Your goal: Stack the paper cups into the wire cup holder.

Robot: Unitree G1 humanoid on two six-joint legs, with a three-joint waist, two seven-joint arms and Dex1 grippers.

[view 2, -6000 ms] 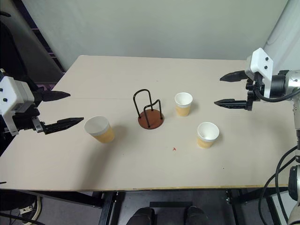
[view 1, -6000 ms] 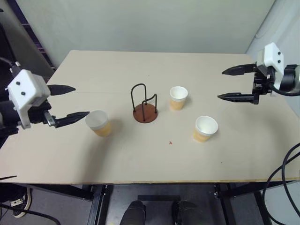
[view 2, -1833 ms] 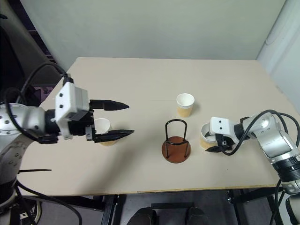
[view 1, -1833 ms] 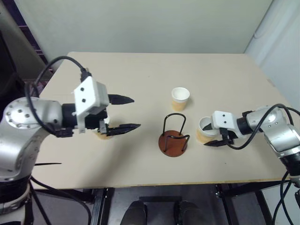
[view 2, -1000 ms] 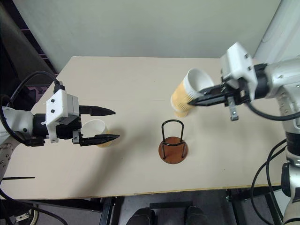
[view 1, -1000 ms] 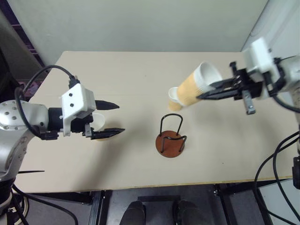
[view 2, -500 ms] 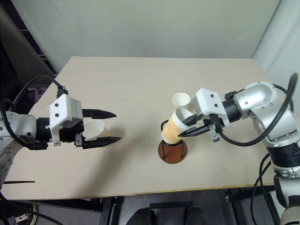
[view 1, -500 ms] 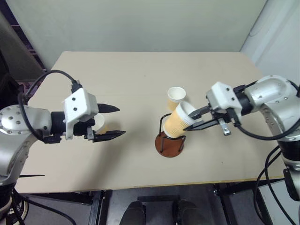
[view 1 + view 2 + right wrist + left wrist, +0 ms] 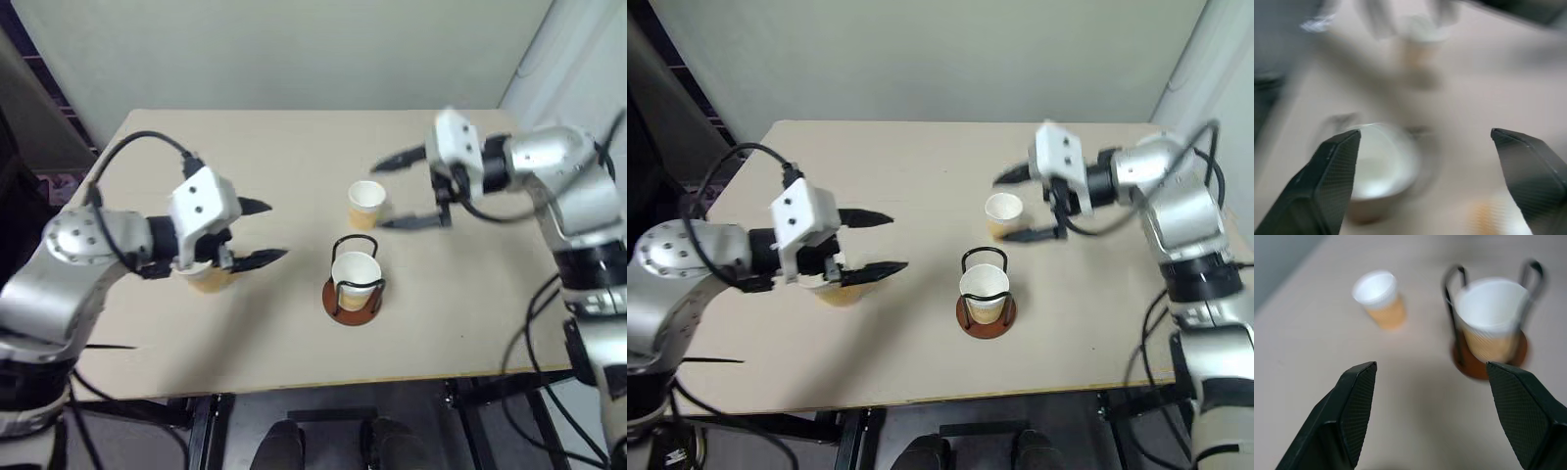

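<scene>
I see a pale beige rectangular table (image 9: 294, 333). On it stand a round reddish-brown wire cup holder (image 9: 354, 295), a white-and-orange paper cup (image 9: 365, 204) just behind it, and another such cup (image 9: 834, 291) well left.

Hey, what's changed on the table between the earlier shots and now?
The right gripper carried one paper cup over, dropped it upright into the wire cup holder, let go and pulled away open. The cup behind the holder stayed put. The left gripper stays open, its cup not yet lifted.
</scene>
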